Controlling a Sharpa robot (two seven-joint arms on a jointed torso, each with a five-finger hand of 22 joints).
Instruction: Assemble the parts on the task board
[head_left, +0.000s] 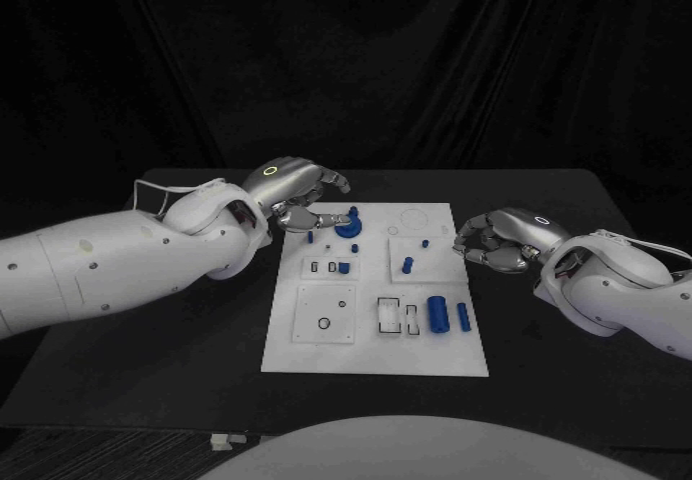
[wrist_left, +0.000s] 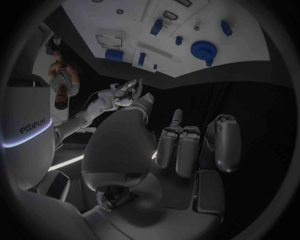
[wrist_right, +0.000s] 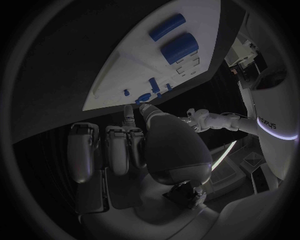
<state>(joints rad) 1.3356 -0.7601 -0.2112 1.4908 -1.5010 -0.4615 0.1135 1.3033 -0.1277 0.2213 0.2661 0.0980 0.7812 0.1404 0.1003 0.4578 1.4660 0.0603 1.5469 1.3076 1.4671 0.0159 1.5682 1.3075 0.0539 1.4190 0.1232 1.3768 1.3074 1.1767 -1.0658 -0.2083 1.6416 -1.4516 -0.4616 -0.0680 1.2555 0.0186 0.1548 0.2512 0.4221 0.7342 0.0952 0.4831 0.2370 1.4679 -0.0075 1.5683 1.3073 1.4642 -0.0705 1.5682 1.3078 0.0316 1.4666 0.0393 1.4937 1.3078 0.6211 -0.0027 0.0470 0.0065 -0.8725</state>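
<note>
The white task board (head_left: 375, 350) lies mid-table. A round blue part (head_left: 348, 226) stands near its far left corner, with small blue pegs (head_left: 408, 265) around the middle. A thick blue cylinder (head_left: 436, 315) and a slimmer one (head_left: 463, 316) lie at the near right. My left hand (head_left: 296, 195) hovers at the far left corner beside the round blue part (wrist_left: 203, 50), its fingers (wrist_left: 187, 145) curled in on nothing. My right hand (head_left: 498, 240) hangs just off the board's right edge, its fingers (wrist_right: 115, 145) also curled and holding nothing. The two cylinders (wrist_right: 180, 47) are nearer to me than that hand.
A black ring (head_left: 325, 323) lies on a raised square plate at the board's near left. Rectangular slots (head_left: 389, 315) sit left of the cylinders. Bare black table (head_left: 159, 350) surrounds the board, with dark curtains behind.
</note>
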